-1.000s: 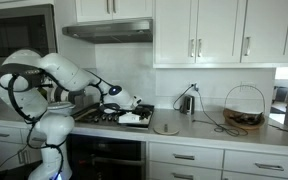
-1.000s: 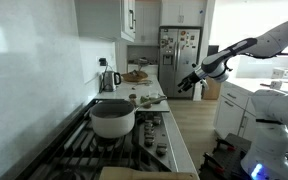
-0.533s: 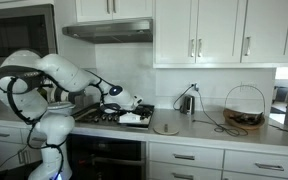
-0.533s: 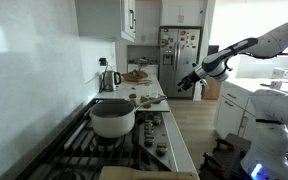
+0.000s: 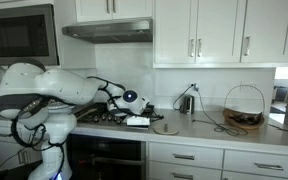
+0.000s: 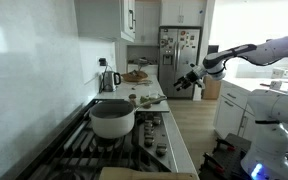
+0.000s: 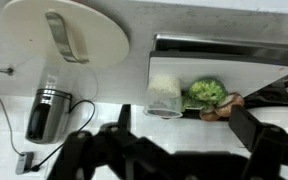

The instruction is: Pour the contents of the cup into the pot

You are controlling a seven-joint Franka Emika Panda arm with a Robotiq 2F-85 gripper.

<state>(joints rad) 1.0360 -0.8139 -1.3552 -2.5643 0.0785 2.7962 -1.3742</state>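
Above the counter [image 5: 199,128] | gripper [image 6: 187,83] jaws spread (empty) | pot [image 6: 112,118] on stove [image 6: 150,136]

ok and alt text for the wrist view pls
Seen from above past the open gripper, whose dark fingers fill the bottom edge, a small white cup stands next to a green food item. On the white counter, a flat round disc with a handle lies top left, above a corded silver and black appliance.

The pot [image 6: 112,119] sits on the stove [image 6: 152,140] in the foreground, well apart from the gripper [image 6: 185,84] hanging in the air farther back.
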